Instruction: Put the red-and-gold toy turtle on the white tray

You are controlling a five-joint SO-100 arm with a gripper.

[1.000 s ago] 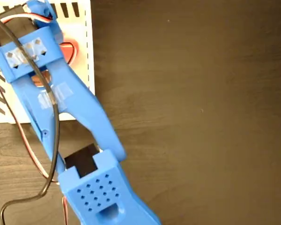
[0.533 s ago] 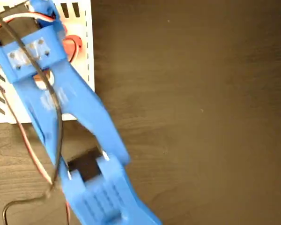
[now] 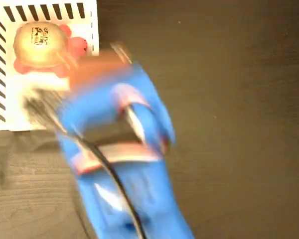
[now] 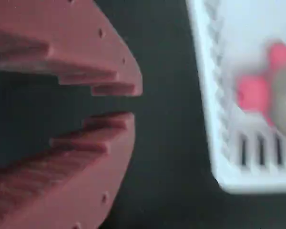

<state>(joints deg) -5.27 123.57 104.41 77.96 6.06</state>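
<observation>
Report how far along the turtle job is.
Done: the red-and-gold toy turtle sits on the white tray, free of the arm. In hand: nothing; the end effector shows empty in the wrist view, fingers slightly apart, over the dark table beside the tray. Left: apparently nothing beyond parking the arm.

In the fixed view, the large flat white rectangular tray [image 3: 84, 30] lies in the upper left corner of the dark wooden surface [image 3: 229, 124]. The small squishy red-and-gold toy turtle [image 3: 42, 47] sits on the tray, in its upper part, with the head towards the right edge of the tray. The blue plastic robot arm [image 3: 119, 164] is below and to the right of the tray and covers its lower right corner. In the wrist view, the brick-red two-finger end effector [image 4: 128, 102] is at the left, apart from the tray [image 4: 214, 119] at the right, over the surface [image 4: 167, 143]. The turtle [image 4: 267, 90] lies on the tray near the right border of this view.
</observation>
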